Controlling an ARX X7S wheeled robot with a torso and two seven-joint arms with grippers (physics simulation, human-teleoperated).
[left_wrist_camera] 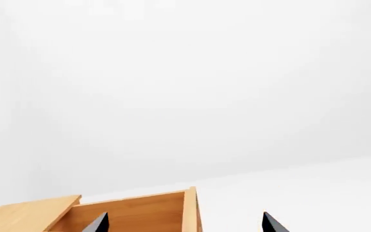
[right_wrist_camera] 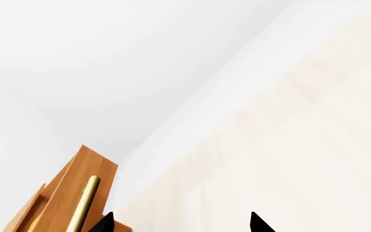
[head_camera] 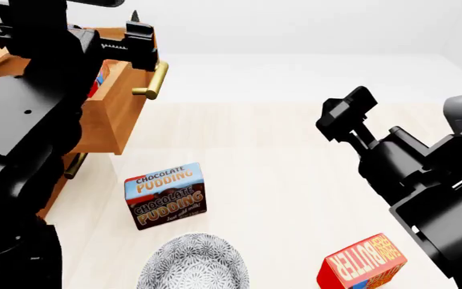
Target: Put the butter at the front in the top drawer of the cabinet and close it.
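The butter carton [head_camera: 363,262] is showing red with an orange panel. The pudding box [head_camera: 165,195] is looking brown and blue, the bowl [head_camera: 192,264] is wearing a grey-white speckled pattern.

Head camera looks down; both wrist cameras share the top drawer [left_wrist_camera: 131,212].

I note the top drawer [head_camera: 110,120] is matt light wood, its handle [head_camera: 154,81] polished brass. The butter [head_camera: 363,264] carton looks printed card; the floor [head_camera: 295,168] pale wood grain.

Left tool [left_wrist_camera: 182,223] spread wide, empty; right tool [right_wrist_camera: 182,223] likewise
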